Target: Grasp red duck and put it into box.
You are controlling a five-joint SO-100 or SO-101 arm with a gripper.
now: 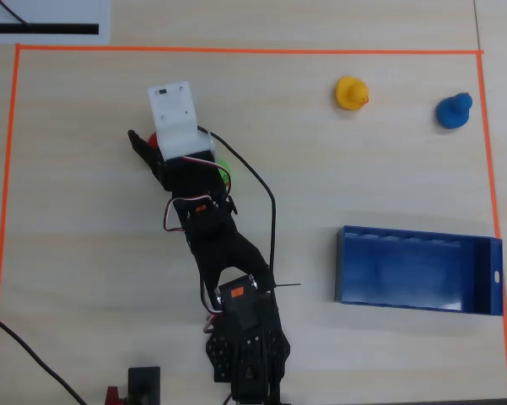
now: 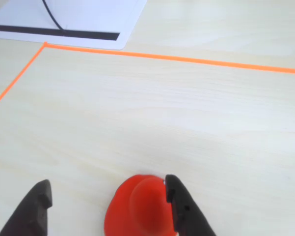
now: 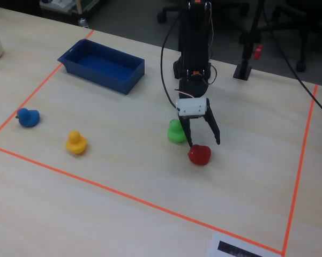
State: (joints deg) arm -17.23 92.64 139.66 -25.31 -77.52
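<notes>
The red duck (image 3: 199,155) sits on the wooden table in front of the arm. My gripper (image 3: 203,142) is low over it and open. In the wrist view the red duck (image 2: 137,211) lies between the black fingers (image 2: 184,209), against the right one, with a wide gap to the left one. From overhead only a sliver of the red duck (image 1: 153,140) shows beside the white wrist mount. The box (image 1: 348,261), a dark blue tray, stands empty at the right in the overhead view, well away from the gripper.
A green duck (image 3: 176,132) sits close beside the gripper, partly under the arm overhead. A yellow duck (image 1: 352,93) and a blue duck (image 1: 453,110) stand at the far right. Orange tape (image 1: 236,51) frames the work area. A black cable (image 1: 270,198) loops off the arm.
</notes>
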